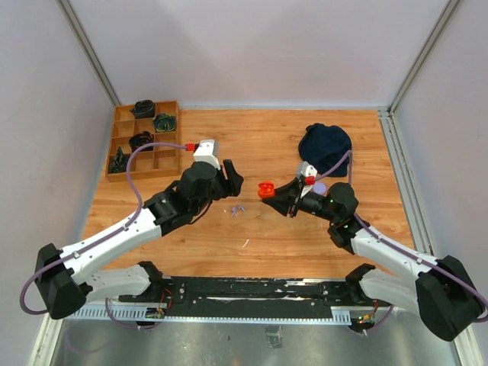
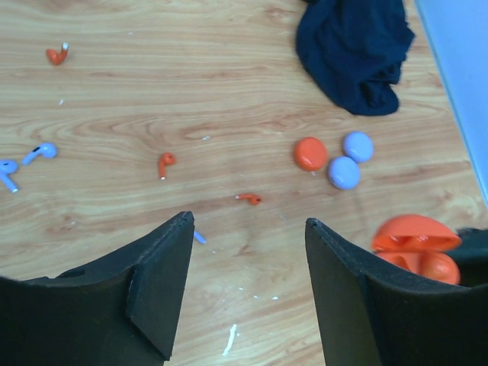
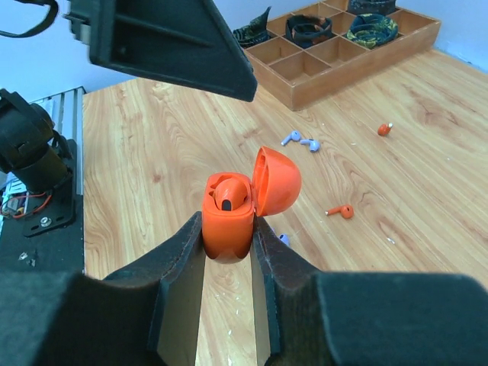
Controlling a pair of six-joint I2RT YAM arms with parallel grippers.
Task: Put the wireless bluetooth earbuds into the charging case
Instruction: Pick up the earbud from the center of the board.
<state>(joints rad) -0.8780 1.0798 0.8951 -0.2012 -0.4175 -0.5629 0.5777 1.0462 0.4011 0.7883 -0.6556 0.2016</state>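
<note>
My right gripper (image 3: 228, 226) is shut on an orange-red charging case (image 3: 227, 221), held upright with its lid (image 3: 276, 181) swung open. One orange-red earbud (image 3: 229, 192) sits in the case. Loose earbuds lie on the wood: orange-red ones (image 2: 165, 162) (image 2: 249, 199) (image 2: 56, 54) and lilac ones (image 2: 40, 152) (image 2: 8, 171). A lilac bit (image 2: 199, 237) peeks out beside my left finger. My left gripper (image 2: 248, 223) hovers above the table, open with nothing between its fingers, to the left of the held case (image 1: 265, 190).
An orange-red puck (image 2: 310, 153) and two lilac pucks (image 2: 357, 146) (image 2: 343, 172) lie close together. A dark blue cloth (image 1: 324, 145) is bunched at the back right. A wooden compartment tray (image 1: 145, 141) with dark items stands at the back left.
</note>
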